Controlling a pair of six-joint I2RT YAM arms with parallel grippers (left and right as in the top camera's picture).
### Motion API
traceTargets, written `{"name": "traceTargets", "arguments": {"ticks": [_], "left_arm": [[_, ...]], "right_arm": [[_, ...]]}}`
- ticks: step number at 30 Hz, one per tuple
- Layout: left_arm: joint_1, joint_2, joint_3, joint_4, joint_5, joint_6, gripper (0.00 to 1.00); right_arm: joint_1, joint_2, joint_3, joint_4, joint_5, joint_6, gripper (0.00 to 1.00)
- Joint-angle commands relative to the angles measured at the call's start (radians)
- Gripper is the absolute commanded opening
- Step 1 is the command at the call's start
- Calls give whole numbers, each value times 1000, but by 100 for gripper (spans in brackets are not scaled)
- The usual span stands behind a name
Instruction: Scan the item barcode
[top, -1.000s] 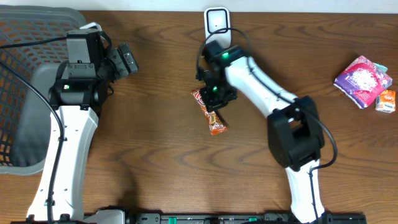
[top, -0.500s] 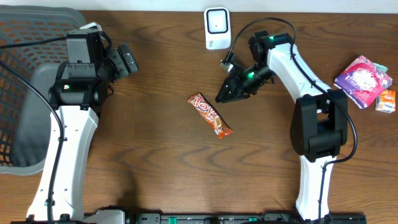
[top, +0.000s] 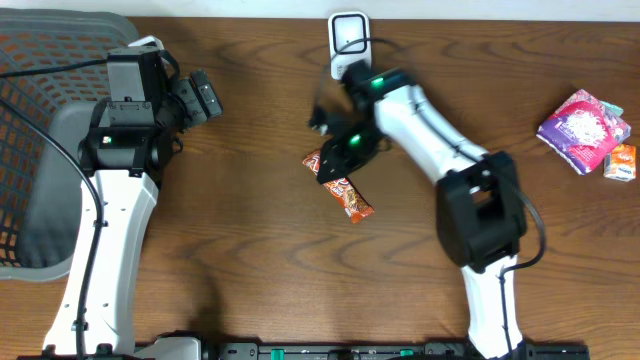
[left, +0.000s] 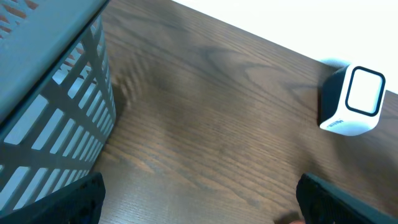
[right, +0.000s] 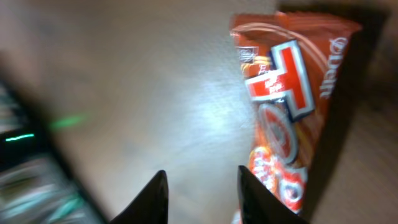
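Right arm poised over a snack bar; pickup not yet made.

A basket (top: 30, 150) sits far left, and beside it the left arm (top: 125, 130) idles with its jaws wide open and empty. Mid-counter (top: 250, 250) the bar (top: 350, 200) lies flat and diagonal, below the white scanner (top: 348, 40). Its glossy orange-red wrapper has white, blue-edged lettering face up and shows no barcode. The right arm (top: 420, 120) hangs over the bar's upper end, its jaws partly open on bare counter, with the bar just beside one finger. Grasping seems the step in hand. Next, the jaws must straddle the wrapper, close, lift, and turn the hidden side to the scanner.
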Motion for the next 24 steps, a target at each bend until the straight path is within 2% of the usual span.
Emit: {"name": "traceTargets", "arguments": {"ticks": [1, 4, 8, 15, 24], "left_arm": [[0, 5, 12, 0, -5, -2, 98], [0, 5, 12, 0, -5, -2, 98], [0, 5, 12, 0, -5, -2, 98], [0, 5, 12, 0, -5, -2, 98], [0, 5, 12, 0, -5, -2, 98]], "right_arm": [[97, -10, -5, 27, 447, 134, 36], [164, -10, -6, 44, 653, 177, 43], [214, -10, -6, 64, 770, 199, 46], [236, -8, -56, 119, 802, 198, 53], [243, -8, -225, 243, 815, 210, 53]]}}
